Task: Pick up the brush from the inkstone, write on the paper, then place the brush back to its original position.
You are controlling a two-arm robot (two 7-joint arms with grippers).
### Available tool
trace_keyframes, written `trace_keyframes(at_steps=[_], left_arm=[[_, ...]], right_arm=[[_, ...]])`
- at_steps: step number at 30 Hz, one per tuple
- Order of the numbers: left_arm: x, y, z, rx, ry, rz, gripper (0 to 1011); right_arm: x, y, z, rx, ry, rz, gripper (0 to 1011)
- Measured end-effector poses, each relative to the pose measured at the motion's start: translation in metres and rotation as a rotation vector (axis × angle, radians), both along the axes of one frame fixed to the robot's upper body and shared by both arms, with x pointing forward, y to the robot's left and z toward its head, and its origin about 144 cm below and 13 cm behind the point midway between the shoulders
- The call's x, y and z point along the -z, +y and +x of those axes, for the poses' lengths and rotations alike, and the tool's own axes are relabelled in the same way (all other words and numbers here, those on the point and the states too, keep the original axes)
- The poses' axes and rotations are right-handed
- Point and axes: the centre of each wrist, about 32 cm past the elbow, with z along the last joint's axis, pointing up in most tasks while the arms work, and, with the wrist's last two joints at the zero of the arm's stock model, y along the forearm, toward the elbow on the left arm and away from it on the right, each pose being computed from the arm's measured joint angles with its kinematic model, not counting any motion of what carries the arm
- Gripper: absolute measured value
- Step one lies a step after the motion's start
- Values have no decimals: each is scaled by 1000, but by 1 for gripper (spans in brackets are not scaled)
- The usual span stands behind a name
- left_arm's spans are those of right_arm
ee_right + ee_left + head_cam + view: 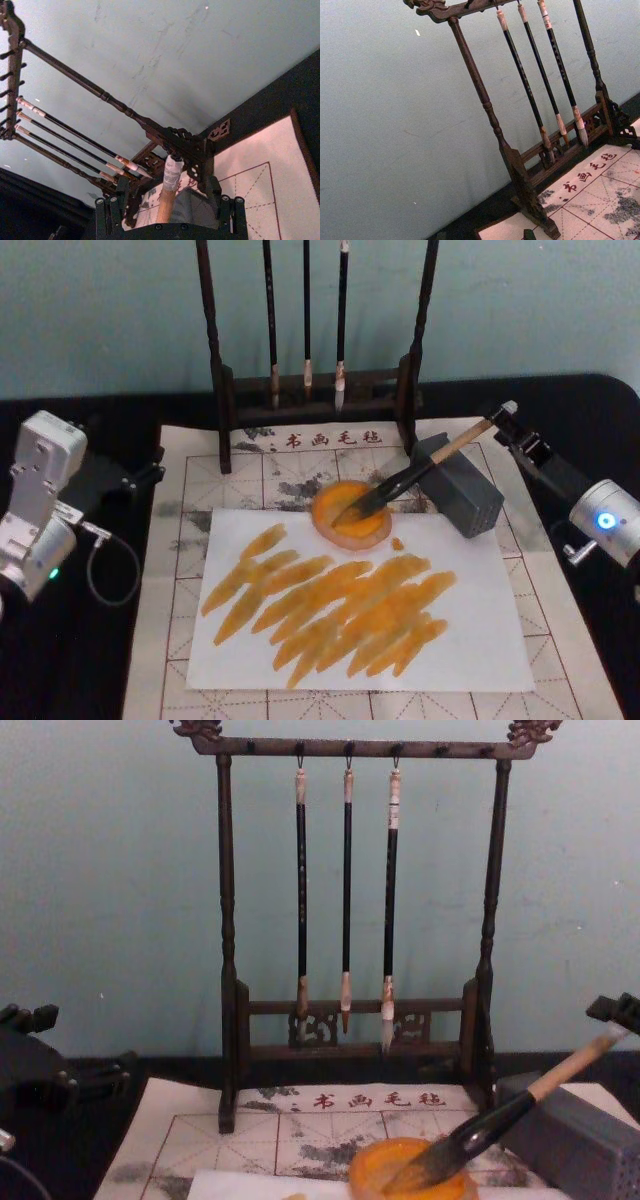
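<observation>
writing: red characters 书画毛毡 along the far edge of the mat, just before the rack; legible in the head and chest views.
brush: lies slanted, with its bristles in the orange-filled inkstone and its handle propped on a grey block.
right gripper: at the handle's far end, spread, a finger on each side and clear of the wood.
left gripper: parked on the bench at the mat's left edge; fully open.
paper: on the mat, on the near side of the inkstone.
head view: broad orange strokes across the paper.
chest view: three thin brushes hanging from the rack's top bar.
</observation>
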Motion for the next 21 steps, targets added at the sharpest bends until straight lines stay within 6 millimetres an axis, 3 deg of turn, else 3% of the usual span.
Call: trace_keyframes(at_steps=[21], left_arm=[[0,0,0,0,0,0,1001]], right_arm=[[7,6,15,-35,24,73,1000]])
